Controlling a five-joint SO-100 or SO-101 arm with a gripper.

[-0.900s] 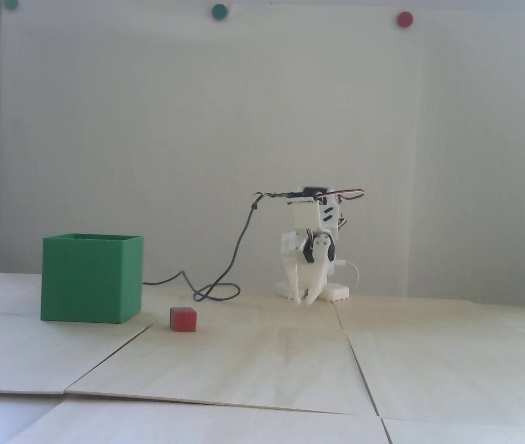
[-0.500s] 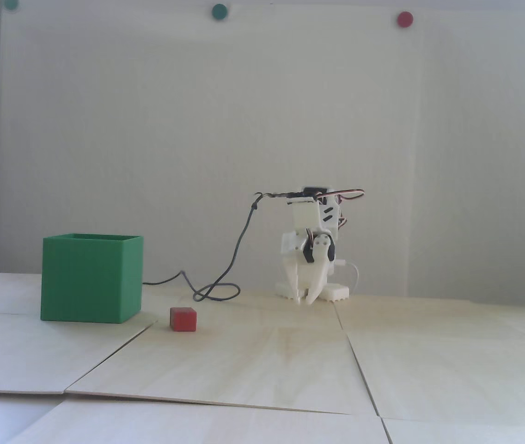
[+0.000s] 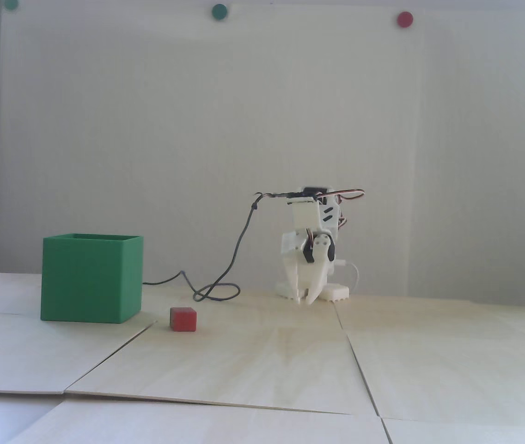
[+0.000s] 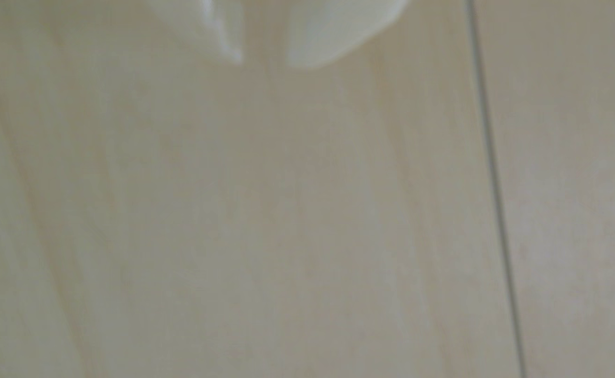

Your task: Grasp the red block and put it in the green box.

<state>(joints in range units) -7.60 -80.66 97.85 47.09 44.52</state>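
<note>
In the fixed view the red block (image 3: 183, 319) lies on the pale wooden table, a little right of the green box (image 3: 87, 282), apart from it. The box stands upright with its top open. My white arm is folded at the back of the table, well right of the block and behind it. Its gripper (image 3: 304, 301) points down with the tips just above the table. The wrist view shows only two blurred white fingertips (image 4: 309, 43) around the gripper (image 4: 268, 61), a narrow gap of bare table between them, holding nothing. Block and box are out of the wrist view.
A grey cable (image 3: 239, 240) hangs from the arm and loops on the table between the box and the arm's base (image 3: 336, 292). Seams run between the table's panels (image 4: 495, 189). Round green (image 3: 219, 11) and red (image 3: 404, 19) dots are on the back wall.
</note>
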